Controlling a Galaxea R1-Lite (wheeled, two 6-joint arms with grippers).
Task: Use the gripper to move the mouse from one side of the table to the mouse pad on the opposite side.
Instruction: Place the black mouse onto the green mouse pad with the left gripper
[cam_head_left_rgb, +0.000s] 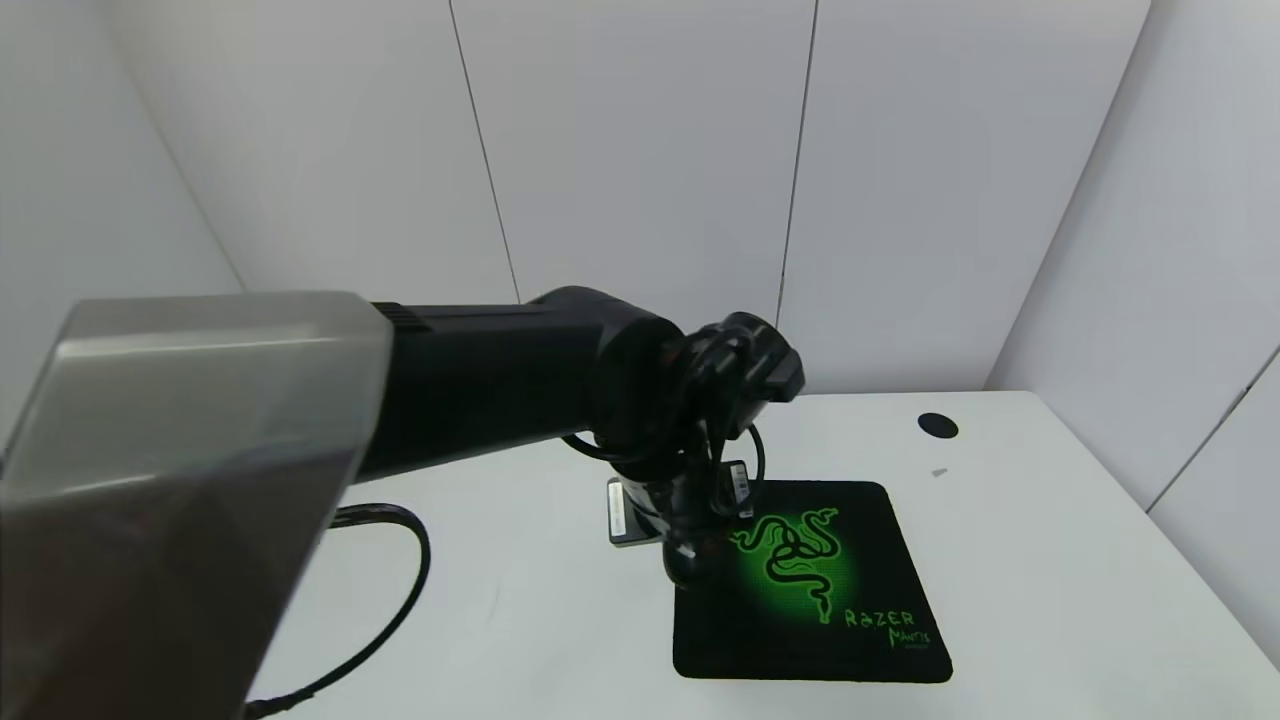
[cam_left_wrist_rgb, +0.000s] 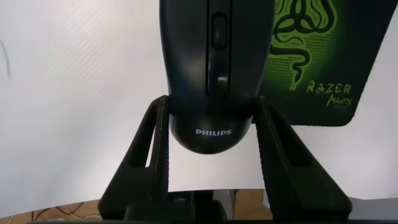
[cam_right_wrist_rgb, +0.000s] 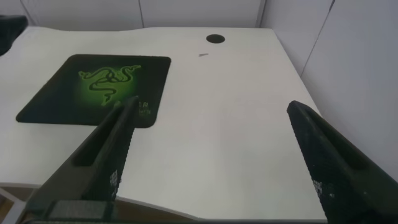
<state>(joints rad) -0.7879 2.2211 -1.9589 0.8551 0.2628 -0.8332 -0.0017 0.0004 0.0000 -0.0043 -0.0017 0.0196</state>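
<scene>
My left gripper (cam_head_left_rgb: 690, 565) is shut on the glossy black mouse (cam_left_wrist_rgb: 211, 62), one finger on each side of its rear, where white "PHILIPS" lettering shows. It holds the mouse low at the left edge of the black mouse pad (cam_head_left_rgb: 830, 600) with the green snake logo, on the white table (cam_head_left_rgb: 1050, 560). The pad lies just beside the mouse in the left wrist view (cam_left_wrist_rgb: 317, 62). In the head view the arm and gripper hide the mouse. My right gripper (cam_right_wrist_rgb: 212, 106) is open and empty above the table's near right part, out of the head view.
A round black cable hole (cam_head_left_rgb: 937, 425) sits behind the pad near the back right corner. A looped black cable (cam_head_left_rgb: 400, 600) hangs from the left arm over the table's left side. White walls enclose the back and right.
</scene>
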